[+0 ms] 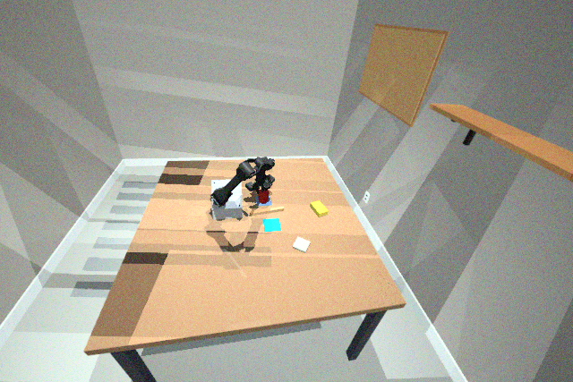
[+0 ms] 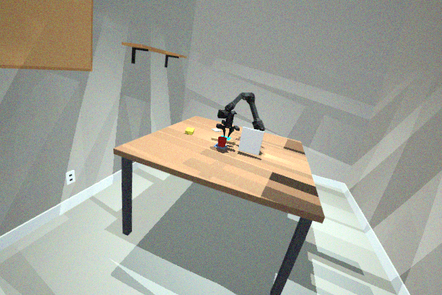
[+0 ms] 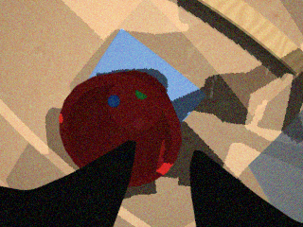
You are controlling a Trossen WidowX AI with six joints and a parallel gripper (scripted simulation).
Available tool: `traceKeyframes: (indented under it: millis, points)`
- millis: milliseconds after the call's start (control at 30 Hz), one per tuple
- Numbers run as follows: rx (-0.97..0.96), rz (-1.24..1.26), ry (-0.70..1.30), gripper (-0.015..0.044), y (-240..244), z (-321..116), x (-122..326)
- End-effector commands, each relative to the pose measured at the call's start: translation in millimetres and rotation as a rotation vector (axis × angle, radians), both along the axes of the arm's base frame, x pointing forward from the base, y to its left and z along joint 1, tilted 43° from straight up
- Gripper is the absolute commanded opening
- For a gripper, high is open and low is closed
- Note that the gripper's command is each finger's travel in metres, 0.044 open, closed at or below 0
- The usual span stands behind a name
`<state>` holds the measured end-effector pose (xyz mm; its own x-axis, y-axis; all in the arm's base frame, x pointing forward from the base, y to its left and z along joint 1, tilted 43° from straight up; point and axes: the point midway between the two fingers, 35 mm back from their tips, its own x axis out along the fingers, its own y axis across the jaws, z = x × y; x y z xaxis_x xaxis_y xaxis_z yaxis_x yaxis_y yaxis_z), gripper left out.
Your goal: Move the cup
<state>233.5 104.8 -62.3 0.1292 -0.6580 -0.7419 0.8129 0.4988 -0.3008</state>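
Bench: white tile and cyan pad lying nearest. Beyond, red cup, marbles inside, standing on blue pad. Hand pointing straight down above the rim, fingers part-open, gripping nothing. Arm arching from its base behind.

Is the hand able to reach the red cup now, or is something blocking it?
Probably yes. The hand hangs just above the red cup on the blue pad, fingers part open and holding nothing, with nothing between them and the cup.
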Motion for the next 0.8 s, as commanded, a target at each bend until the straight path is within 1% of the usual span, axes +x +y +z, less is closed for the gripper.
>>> traceKeyframes:
  millis: [0,767]
  points:
    - [-0.015,0.002,0.013,0.0148,-9,-9,-1]
    - [-0.018,0.001,0.012,0.0148,-34,-34,2]
